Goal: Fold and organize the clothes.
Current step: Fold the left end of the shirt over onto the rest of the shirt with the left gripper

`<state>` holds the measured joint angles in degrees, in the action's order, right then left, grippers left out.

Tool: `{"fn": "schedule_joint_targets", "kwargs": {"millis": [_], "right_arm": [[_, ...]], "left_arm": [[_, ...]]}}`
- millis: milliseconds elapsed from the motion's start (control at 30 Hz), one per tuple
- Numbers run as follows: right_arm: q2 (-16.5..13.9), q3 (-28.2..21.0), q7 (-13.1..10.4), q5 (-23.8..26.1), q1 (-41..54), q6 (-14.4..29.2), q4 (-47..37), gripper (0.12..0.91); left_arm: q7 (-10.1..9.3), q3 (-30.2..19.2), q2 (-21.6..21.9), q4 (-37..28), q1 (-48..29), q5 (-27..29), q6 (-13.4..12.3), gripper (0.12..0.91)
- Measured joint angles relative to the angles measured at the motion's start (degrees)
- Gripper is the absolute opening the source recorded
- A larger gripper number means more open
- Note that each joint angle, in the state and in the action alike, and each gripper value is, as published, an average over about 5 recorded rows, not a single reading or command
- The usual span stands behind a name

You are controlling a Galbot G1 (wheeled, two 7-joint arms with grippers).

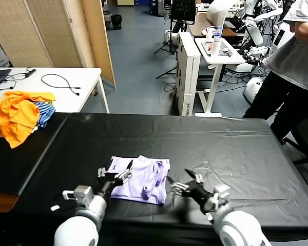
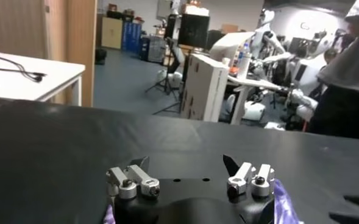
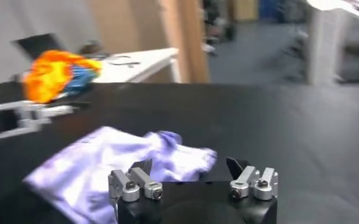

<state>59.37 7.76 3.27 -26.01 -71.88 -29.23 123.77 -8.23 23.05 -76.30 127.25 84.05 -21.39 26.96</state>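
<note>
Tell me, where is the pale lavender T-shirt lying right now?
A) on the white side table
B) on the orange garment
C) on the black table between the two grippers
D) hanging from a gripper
C: the pale lavender T-shirt lies on the black table, with the left gripper at one edge and the right gripper beside the other, both open.

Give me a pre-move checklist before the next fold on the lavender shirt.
1. Left gripper open: ok, at the shirt's left edge.
2. Right gripper open: ok, just right of the shirt, holding nothing.
3. Shirt flat: not ok, bunched and creased near the middle.
4. Orange garment out of the way: ok, far left on the black table.
5. Left fingers touching fabric: cannot tell.
</note>
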Motion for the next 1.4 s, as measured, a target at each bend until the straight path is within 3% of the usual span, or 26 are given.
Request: {"fn": "schedule_joint_targets", "kwargs": {"millis": [367,500,633,867,1133,1400], "right_arm": [[-4.2,-14.0,6.2,15.3,13.4,-3.4,-3.7,0.907],[-5.0,-15.8,6.3,20.3,14.9,-6.0,-3.9,0.907],[-6.0,-14.7,5.2,21.3,12.8,-7.8,-3.0,0.907],[-6.3,-8.5,1.9,16.8,5.2,-8.5,0.6,0.907],[-3.5,0.8,-2.8,3.0,0.6,-3.7,2.8,0.907],[1.6,0.5,-8.1,-1.4,3.8,-2.8,-1.6,0.907]], "left_arm": [[0.13,0.9,-0.6,-0.9,1.1,2.0,-0.2,0.907],[0.15,1.0,-1.0,-1.2,1.5,2.6,-0.3,0.907],[0.15,1.1,-1.1,-1.3,1.7,3.0,-0.4,0.907],[0.14,0.9,-1.1,-1.5,1.5,3.1,-0.4,0.907],[0.14,1.5,-1.3,-1.4,2.2,3.6,-0.8,0.907],[0.17,1.2,-2.2,-1.9,2.3,4.6,-1.0,0.907]]}}
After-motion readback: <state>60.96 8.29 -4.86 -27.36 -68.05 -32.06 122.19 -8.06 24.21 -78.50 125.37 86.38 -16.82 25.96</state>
